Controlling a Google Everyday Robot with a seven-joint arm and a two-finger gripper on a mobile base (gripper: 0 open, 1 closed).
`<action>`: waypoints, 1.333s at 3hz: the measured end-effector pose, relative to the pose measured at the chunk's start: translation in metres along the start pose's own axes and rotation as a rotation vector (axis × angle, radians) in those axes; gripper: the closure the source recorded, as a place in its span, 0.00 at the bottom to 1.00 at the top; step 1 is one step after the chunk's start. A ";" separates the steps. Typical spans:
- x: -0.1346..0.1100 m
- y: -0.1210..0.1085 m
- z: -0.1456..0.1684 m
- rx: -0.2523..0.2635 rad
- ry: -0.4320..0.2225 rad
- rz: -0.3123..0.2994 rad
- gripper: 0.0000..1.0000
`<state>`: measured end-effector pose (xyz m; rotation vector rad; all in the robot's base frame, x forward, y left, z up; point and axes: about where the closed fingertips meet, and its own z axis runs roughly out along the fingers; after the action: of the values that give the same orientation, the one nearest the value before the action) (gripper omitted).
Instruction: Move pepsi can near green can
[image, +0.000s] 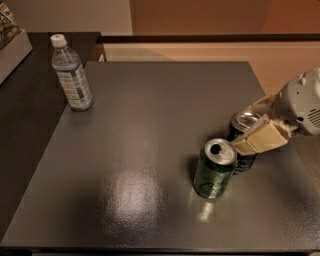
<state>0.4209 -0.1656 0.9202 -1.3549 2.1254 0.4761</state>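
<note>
Water bottle (73, 76) stands upright on the table (150, 130).

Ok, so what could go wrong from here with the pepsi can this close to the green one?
The gripper is against the pepsi can, and its near finger almost reaches the rim of the green can. Pushing closer could knock the green can over. Opening the fingers here might also bump it.

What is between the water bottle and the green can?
Only bare table, in the camera view. The gripper is at the right, touching the pepsi can beside the green can.
</note>
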 end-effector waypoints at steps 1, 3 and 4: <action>0.006 0.006 0.003 0.006 -0.019 0.015 0.59; 0.016 0.013 0.005 0.014 -0.041 0.033 0.13; 0.019 0.014 0.004 0.023 -0.038 0.038 0.00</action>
<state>0.4026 -0.1712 0.9049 -1.2844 2.1229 0.4876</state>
